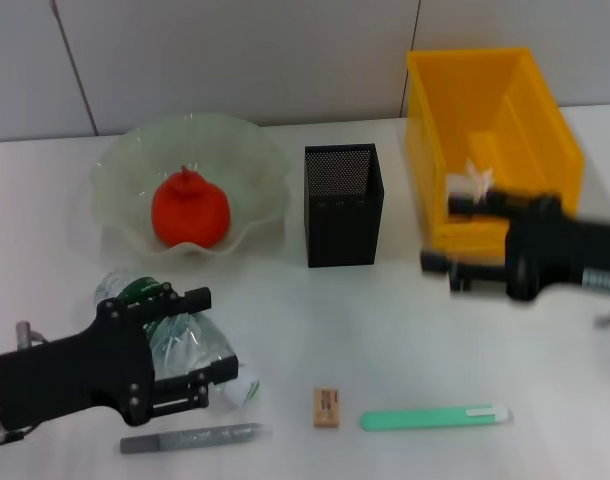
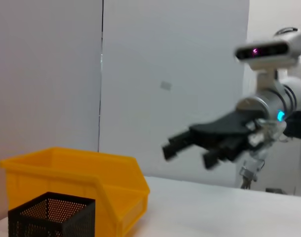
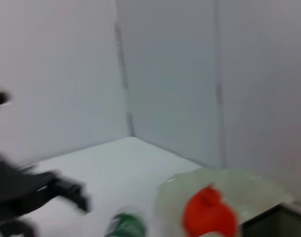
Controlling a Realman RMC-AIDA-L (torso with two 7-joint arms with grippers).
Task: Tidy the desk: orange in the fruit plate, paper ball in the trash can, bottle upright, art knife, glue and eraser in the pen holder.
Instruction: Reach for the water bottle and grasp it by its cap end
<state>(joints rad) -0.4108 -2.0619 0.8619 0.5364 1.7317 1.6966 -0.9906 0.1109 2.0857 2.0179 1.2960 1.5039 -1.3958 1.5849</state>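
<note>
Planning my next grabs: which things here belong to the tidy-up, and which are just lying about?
Job: orange in the fruit plate; paper ball in the trash can; bottle lying on the table below the open left gripper; eraser, green art knife, grey stick, likely the glue, on the table; pen holder.
Lying about: nothing else seen. Right gripper open by the trash can.

Red-orange orange [image 1: 190,211] in pale green fruit plate [image 1: 125,160], bright yellow trash can [image 1: 440,90], black mesh pen holder [image 1: 342,205].
</note>
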